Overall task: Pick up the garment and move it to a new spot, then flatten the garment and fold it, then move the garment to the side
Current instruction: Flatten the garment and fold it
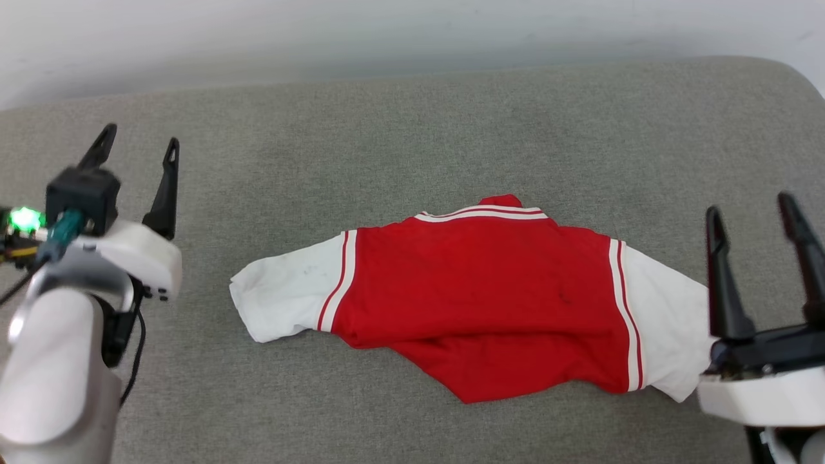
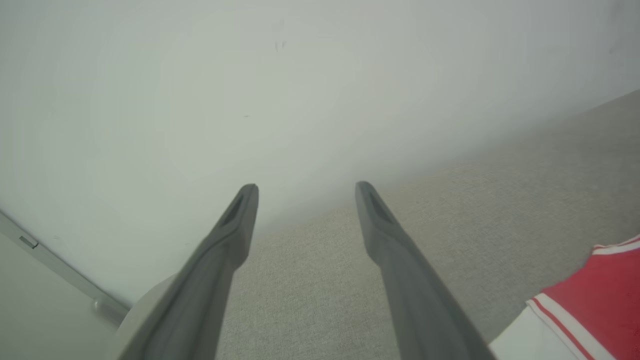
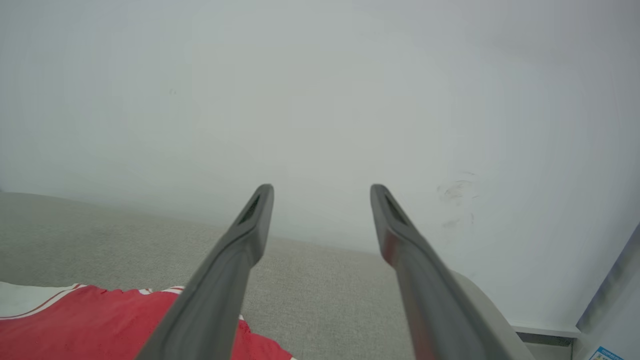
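Soft red T-shirt with white sleeves [image 1: 480, 290] is lying half-folded mid-frame on grey worktop [image 1: 412, 129]; both pincers, left [image 1: 136, 149] and right [image 1: 751, 212], are gaping empty; side move pending.

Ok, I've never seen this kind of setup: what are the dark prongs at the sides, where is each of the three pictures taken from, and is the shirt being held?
The dark prongs are the robot's two claws, each with two long fingers. The wide picture comes from a camera on its head, looking down: the left claw is at the left, the right claw at the right. The other two pictures come from cameras on the wrists, each looking along its own fingers, so you see the left claw and the right claw pointing toward a pale wall.

On the grey cushioned surface lies a red shirt with white sleeves, its lower part folded up. Both claws stand open and empty, one at each side of the shirt, so nothing is held.
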Controlling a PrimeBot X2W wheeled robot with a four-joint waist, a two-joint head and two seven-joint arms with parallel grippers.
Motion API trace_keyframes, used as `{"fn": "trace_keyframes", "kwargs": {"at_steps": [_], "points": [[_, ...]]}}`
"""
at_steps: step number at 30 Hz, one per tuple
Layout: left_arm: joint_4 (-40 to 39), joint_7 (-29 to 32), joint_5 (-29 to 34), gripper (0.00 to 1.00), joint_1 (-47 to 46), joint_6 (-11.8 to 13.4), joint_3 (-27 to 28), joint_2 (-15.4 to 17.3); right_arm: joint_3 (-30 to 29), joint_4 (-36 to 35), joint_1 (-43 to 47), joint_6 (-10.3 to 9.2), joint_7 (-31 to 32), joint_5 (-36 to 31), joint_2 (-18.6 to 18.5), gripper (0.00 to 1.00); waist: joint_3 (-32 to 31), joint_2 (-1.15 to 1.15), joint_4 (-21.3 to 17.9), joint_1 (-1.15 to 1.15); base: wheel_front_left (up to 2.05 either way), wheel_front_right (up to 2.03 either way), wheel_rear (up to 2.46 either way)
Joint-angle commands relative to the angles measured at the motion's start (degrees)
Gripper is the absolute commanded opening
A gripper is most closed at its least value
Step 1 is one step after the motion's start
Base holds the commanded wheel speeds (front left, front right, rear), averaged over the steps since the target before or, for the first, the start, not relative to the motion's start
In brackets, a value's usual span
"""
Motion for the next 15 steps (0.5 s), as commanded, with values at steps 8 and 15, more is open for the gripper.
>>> {"fn": "trace_keyframes", "kwargs": {"at_steps": [8, 15], "points": [[1.39, 16.31, -11.42, 1.00, -10.28, -0.30, -13.98, 9.64, 1.48, 1.12, 4.10, -0.06, -3.16, -1.90, 3.70, 1.00, 2.16, 0.00, -0.89, 0.00, 0.00, 0.00, 0.00], [-1.54, 36.65, -29.54, 1.00, -18.20, -0.32, -28.31, 19.29, 2.29, 1.57, 2.70, -0.06, -3.40, -2.68, 4.21, 1.00, 4.43, 0.00, -1.80, 0.00, 0.00, 0.00, 0.00]]}}
